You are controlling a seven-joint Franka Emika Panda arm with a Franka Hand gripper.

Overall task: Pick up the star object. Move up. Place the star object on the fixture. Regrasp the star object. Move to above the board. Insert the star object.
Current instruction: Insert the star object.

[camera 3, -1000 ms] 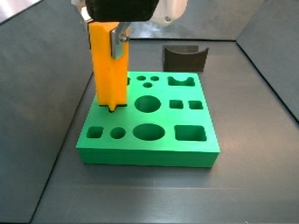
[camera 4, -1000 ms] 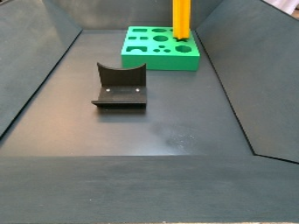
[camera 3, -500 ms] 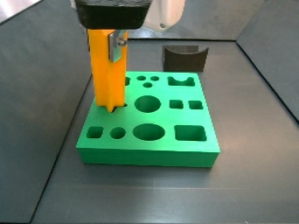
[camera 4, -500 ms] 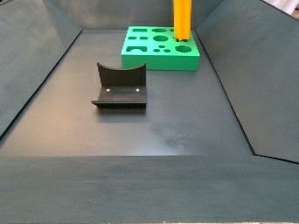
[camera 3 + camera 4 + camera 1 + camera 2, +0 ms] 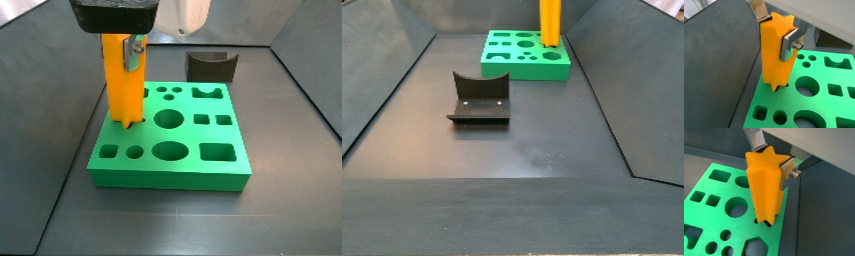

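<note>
One hand (image 5: 775, 31) grips the star object (image 5: 775, 55) upright (tip entering the board (image 5: 817, 100)).

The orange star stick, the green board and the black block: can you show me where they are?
star object (image 5: 123, 85): side view, middle of its long orange face.
board (image 5: 171, 172): side view, front green wall.
fixture (image 5: 477, 97): side view, its upright back plate.

Star object (image 5: 765, 188) being clamped upright by the gripper (image 5: 769, 159), lower tip being seated in the board (image 5: 724, 223)
</note>
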